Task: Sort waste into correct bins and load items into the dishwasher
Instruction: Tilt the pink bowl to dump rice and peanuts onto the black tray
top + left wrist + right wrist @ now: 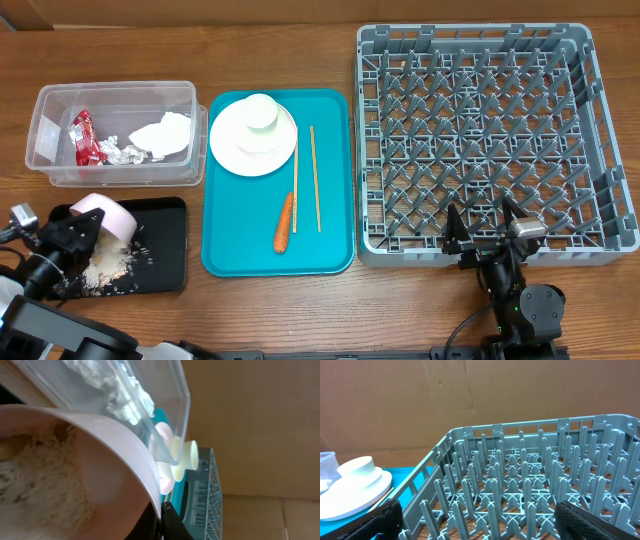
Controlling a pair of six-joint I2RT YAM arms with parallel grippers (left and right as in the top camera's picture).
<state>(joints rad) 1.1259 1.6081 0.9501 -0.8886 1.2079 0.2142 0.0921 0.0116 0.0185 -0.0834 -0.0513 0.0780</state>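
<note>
From above, the left gripper (80, 230) sits at the table's (400, 300) left near corner, clamped on the rim of a tipped light pink bowl (103, 215) over the black tray (165, 245). A fingertip shows in front of the bowl. Rice scraps (108, 265) lie heaped on the tray's left half. Behind it, the clear tub (120, 88) holds the red wrapper (82, 137), foil (118, 151) and napkin (165, 135). On the teal tray (335, 180) at mid-table are the plate (232, 150) with a cup (261, 112) on top, the chopsticks (314, 178) and the carrot (284, 222). The right gripper (487, 232) stands wide open, holding nothing, at the near edge of the empty dish rack (480, 130).

The left wrist view is filled at lower left by the blurred bowl wall (100, 460). Two dark fingers show at the rim. The tub (150, 390) and the cup (190, 455) are cut off.

In the right wrist view only the gripper's finger edges frame the rack (520, 475). The plate (350, 495) is cropped at left.
</note>
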